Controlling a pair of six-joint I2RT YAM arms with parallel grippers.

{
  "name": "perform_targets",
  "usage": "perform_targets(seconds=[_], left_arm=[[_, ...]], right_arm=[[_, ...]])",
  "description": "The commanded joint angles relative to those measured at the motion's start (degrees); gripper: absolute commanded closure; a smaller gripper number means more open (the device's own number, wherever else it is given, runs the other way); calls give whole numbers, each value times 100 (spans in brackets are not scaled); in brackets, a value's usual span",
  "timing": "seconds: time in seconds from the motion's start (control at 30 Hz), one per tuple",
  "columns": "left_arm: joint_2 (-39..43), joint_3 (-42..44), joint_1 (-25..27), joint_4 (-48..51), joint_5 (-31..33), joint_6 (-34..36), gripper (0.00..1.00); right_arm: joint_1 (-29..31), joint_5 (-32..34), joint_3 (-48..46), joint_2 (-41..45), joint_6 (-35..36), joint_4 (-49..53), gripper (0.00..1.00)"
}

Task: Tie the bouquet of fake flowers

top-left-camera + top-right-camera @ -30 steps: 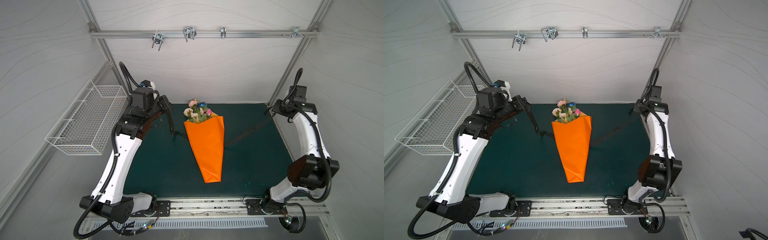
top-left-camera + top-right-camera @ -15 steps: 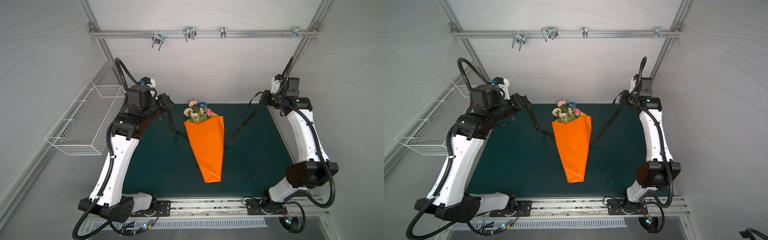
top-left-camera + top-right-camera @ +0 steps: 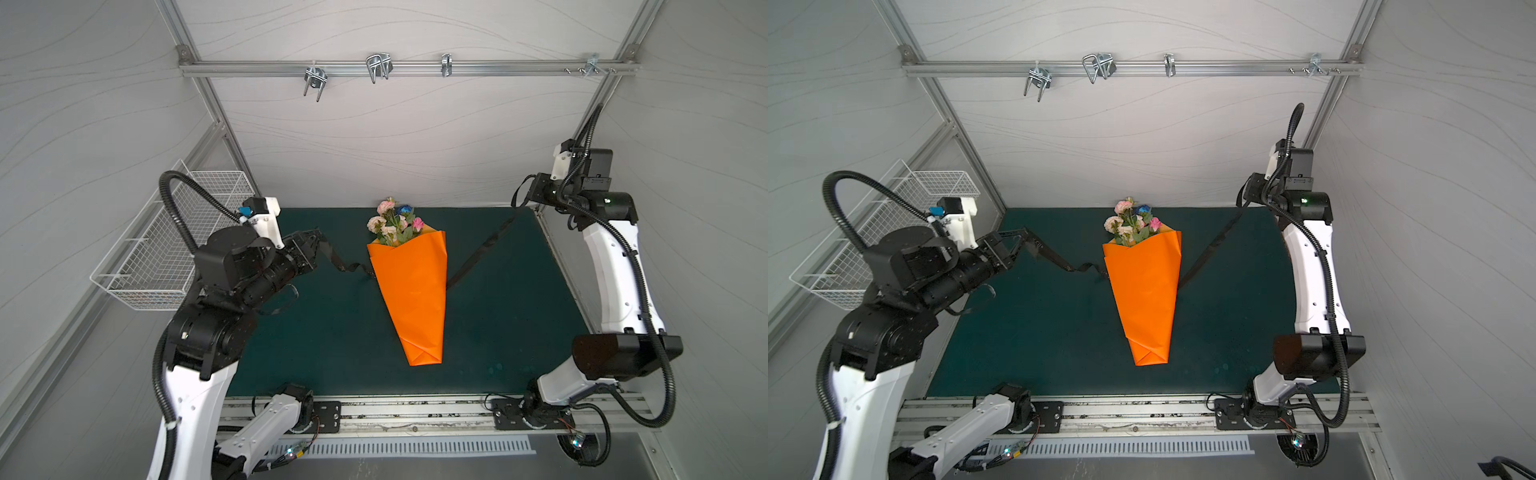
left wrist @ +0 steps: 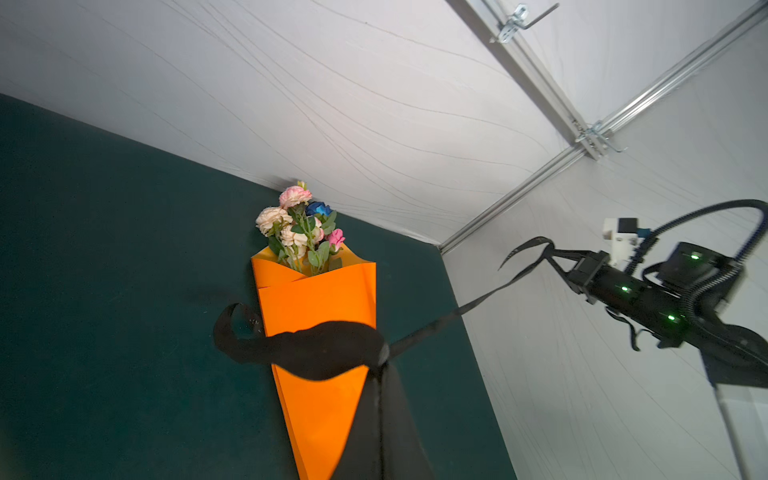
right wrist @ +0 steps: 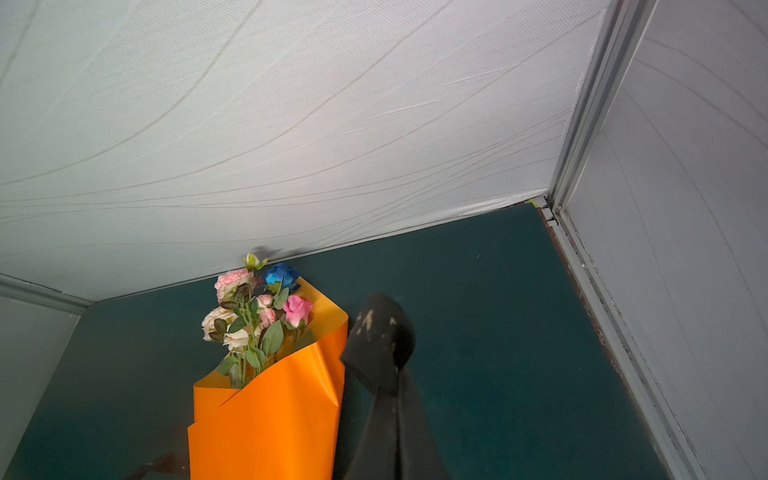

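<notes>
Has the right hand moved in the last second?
Yes. The right hand has risen away from the green mat, lifting its ribbon end; it now shows against the back wall.

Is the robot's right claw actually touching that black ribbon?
Touching. The left wrist view shows the right gripper shut on the black ribbon, which stretches from it toward the orange wrap.

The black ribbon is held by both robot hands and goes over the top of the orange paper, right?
Not quite. Both top views show the black ribbon passing under the orange paper, not over it. The left gripper and right gripper do each hold an end.
</notes>
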State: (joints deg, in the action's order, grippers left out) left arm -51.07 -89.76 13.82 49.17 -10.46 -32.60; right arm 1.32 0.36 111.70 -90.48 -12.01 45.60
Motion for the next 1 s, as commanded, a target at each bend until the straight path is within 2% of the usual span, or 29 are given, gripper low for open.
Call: perform_targets(seconds=[0.0,0.2,0.37,0.47,0.6,0.63,0.7,0.87,0.97], left_arm=[[189,-167,15,136,-212,29,100],[342,-473,15,793,492,366,100],[635,-409,15,1130,572,379,100],[829,-325,15,1296,92,369,100],[940,-404,15,1290,-1522,484,100],[937,-471,15,1297,-1743,504,100],[975,-663,15,1386,-1923,616,100],[1110,-1248,15,1955,-1713,1103,100],[1203,-1488,15,2015,-1976,1206,100]], right_arm=[[-113,282,8,24,98,195,100],[-491,167,154,-12,41,334,100],[-536,153,212,-55,76,369,100],[-539,129,285,-129,72,400,100],[-536,222,419,-233,158,484,100],[-537,250,436,-229,165,515,100],[-536,270,395,-163,174,543,100],[-534,365,2,162,146,478,100],[-538,414,-240,274,141,447,100]])
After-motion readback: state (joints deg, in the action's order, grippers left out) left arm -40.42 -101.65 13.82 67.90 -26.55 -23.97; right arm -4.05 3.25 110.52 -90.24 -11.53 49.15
